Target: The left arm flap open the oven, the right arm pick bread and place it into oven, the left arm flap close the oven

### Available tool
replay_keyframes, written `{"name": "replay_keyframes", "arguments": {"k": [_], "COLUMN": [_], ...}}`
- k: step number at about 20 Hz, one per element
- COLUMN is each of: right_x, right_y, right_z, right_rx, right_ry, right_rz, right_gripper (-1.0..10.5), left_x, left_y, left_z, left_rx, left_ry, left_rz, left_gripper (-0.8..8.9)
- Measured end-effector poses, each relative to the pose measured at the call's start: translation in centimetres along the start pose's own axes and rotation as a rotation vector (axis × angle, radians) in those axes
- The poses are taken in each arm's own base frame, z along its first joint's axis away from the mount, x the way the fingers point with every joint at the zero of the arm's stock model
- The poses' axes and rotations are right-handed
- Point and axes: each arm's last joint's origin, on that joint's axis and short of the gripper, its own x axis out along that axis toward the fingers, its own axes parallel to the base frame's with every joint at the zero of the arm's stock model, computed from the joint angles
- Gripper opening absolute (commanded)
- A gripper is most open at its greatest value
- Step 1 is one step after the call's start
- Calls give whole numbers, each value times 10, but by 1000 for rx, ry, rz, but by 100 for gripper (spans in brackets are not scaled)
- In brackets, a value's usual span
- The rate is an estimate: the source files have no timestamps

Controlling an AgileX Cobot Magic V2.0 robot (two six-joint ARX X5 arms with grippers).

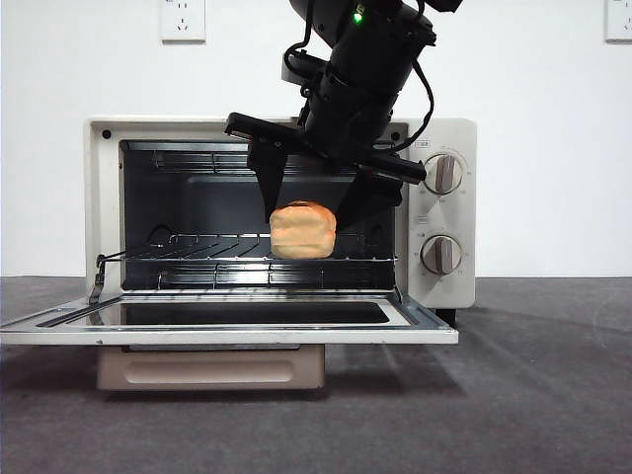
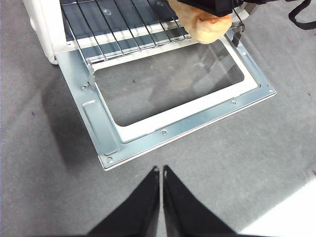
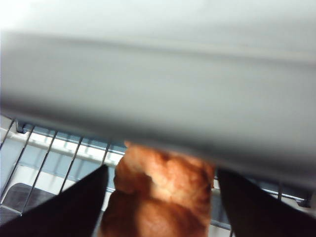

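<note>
The cream oven (image 1: 444,138) stands with its door (image 1: 227,334) folded down flat. At the oven's mouth, my right gripper (image 1: 307,221) reaches in from above, open around the golden bread (image 1: 302,230), one jaw on each side. The bread (image 3: 160,192) is at the front of the wire rack (image 1: 197,259); I cannot tell whether it touches the rack. In the left wrist view the bread (image 2: 205,25) shows under the right arm, at the rack's front edge (image 2: 123,47). My left gripper (image 2: 161,170) is shut and empty, held over the table in front of the open door (image 2: 163,131).
Grey table surface (image 1: 533,395) lies around the oven. The open door juts out toward the front. Two knobs (image 1: 441,173) sit on the oven's right panel. A white wall with sockets (image 1: 183,18) is behind.
</note>
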Motion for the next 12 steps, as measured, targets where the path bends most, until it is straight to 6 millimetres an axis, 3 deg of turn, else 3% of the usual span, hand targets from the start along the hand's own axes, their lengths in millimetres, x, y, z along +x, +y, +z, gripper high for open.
{"name": "replay_keyframes", "arguments": {"k": [6, 12], "right_x": [-7, -50], "right_y": [4, 11], "right_z": [-3, 1], "right_rx": [-16, -51], "right_ry": [29, 53], "right_rz": [2, 14], "right_gripper": [391, 391], "left_x": [0, 0], "left_y": [0, 0], "left_z": [0, 0], "left_rx": [0, 0], "left_ry": [0, 0], "left_rz": [0, 0], "left_gripper": [16, 16]}}
